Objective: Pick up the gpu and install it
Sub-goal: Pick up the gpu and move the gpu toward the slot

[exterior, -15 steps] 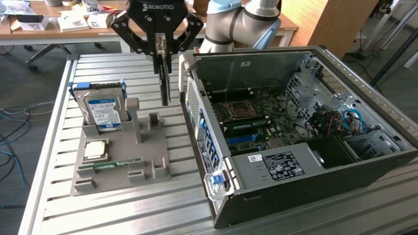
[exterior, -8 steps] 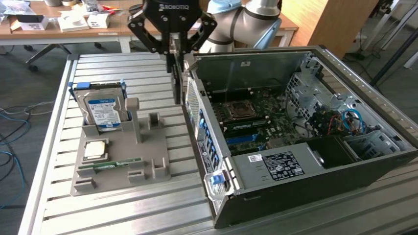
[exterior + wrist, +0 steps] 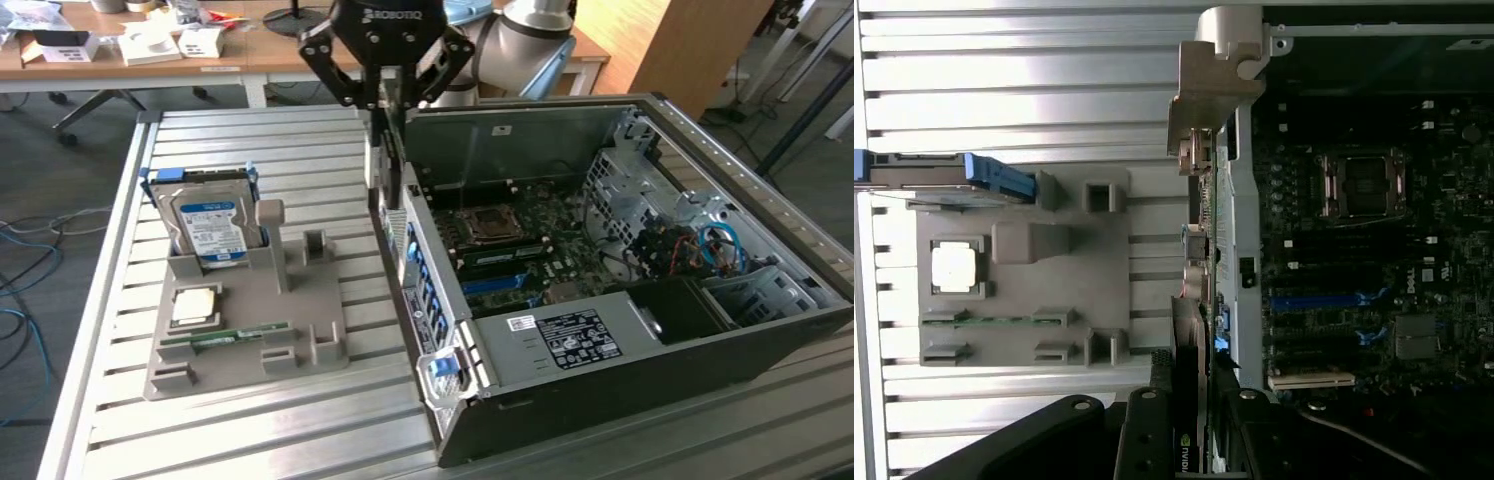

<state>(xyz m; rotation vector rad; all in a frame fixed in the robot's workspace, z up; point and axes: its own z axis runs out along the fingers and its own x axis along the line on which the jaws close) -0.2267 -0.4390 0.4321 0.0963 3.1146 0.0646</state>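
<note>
The gpu (image 3: 382, 160) hangs on edge as a thin dark card, its dark end lowest, just above the rear wall of the open computer case (image 3: 587, 335). My gripper (image 3: 386, 100) is shut on the card's upper end. In the wrist view the gpu (image 3: 1191, 330) runs edge-on away from my gripper (image 3: 1192, 425). The card sits over the line between the grey fixture and the case, beside the motherboard (image 3: 1374, 250) with its blue slot (image 3: 1324, 298).
A grey fixture (image 3: 314, 330) on the ribbed aluminium table holds a silver hard drive with a blue label (image 3: 210, 225), a processor (image 3: 196, 303) and a green memory stick (image 3: 240, 333). The case walls rise around the motherboard (image 3: 534, 235). A cluttered desk (image 3: 134, 60) stands behind.
</note>
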